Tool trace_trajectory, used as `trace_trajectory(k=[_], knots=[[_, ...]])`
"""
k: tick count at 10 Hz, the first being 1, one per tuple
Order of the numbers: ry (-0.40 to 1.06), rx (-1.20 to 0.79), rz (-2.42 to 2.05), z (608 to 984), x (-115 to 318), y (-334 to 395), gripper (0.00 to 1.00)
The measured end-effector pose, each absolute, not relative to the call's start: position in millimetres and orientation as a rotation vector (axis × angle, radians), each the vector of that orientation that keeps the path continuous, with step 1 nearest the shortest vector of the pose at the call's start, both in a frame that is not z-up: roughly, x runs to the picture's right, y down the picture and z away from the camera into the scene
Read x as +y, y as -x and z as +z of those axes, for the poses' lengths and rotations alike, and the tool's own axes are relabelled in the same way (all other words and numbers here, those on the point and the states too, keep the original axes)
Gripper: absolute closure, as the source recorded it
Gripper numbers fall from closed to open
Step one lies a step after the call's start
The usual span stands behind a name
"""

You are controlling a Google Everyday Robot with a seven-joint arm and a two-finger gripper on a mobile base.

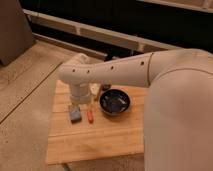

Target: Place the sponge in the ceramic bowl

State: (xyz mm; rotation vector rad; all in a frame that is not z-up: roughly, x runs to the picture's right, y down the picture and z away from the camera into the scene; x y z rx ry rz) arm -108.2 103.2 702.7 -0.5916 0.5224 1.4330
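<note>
Noting layout: tool (78, 101) hung just above the sponge (75, 114), which lay on the counter (100, 142) outside the ceramic bowl (115, 102), bowl off to its right beyond an orange stick (90, 116); tool's opening and any hold could not be told.

A wooden table (100, 144) stands on speckled floor (25, 85) before a dark wall (125, 17).

Dim, warm light; claw (78, 103) shadowed over the sponge (75, 114).
</note>
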Motion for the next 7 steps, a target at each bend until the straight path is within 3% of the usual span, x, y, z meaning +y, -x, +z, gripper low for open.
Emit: trace_trajectory(k=[7], knots=[[0.55, 0.485, 1.425, 705.1, 94.5, 108.3, 0.35]])
